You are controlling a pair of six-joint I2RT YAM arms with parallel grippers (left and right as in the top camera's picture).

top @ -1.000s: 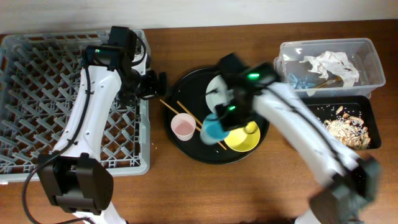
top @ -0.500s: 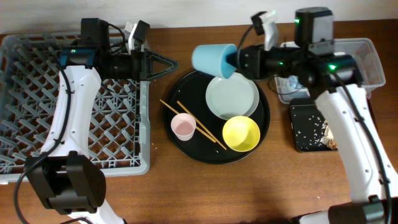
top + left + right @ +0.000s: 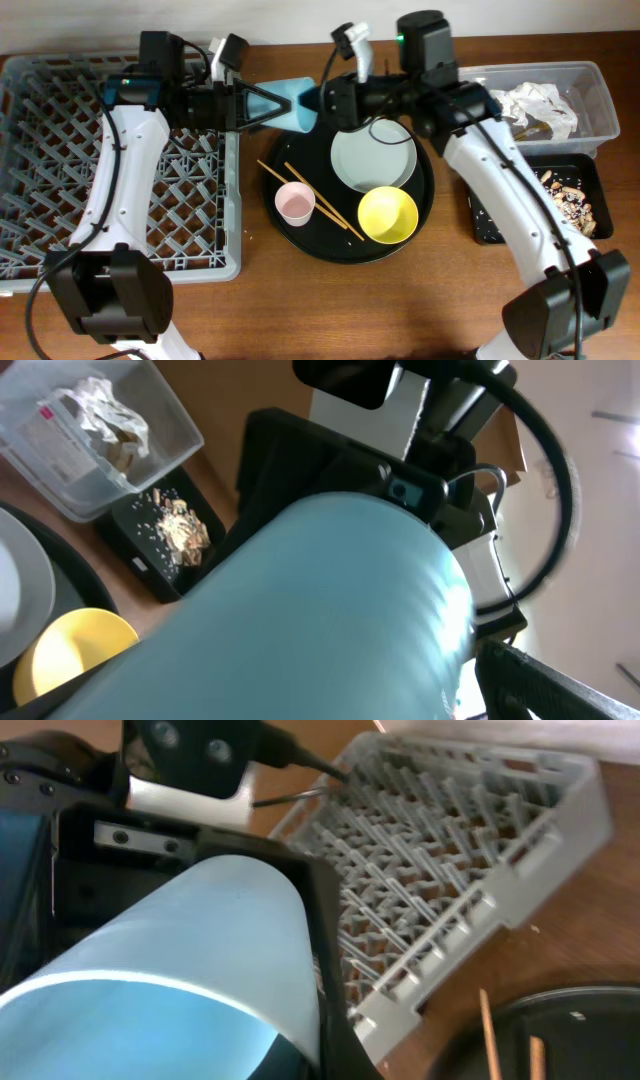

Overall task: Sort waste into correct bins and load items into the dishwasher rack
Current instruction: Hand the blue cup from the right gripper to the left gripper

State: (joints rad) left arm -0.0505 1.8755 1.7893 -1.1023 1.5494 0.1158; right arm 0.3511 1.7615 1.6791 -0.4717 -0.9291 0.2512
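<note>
Sideways (midair), blue cup (image 3: 296, 103) in right gripper (image 3: 315, 102)

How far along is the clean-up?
Waste looks sorted: napkins in the clear box, scraps in the shallow black tray. In hand: the blue cup, held by the right gripper, at the left gripper. Remaining: plate, yellow bowl, pink cup, chopsticks; the rack shows nothing loaded.

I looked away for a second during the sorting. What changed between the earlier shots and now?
The right gripper took the blue cup off the round tray, lifted it and carried it across to the left gripper, which turned to face it; whether the left has gripped is unclear. The plate, yellow bowl, pink cup, chopsticks and rack stayed put.
</note>
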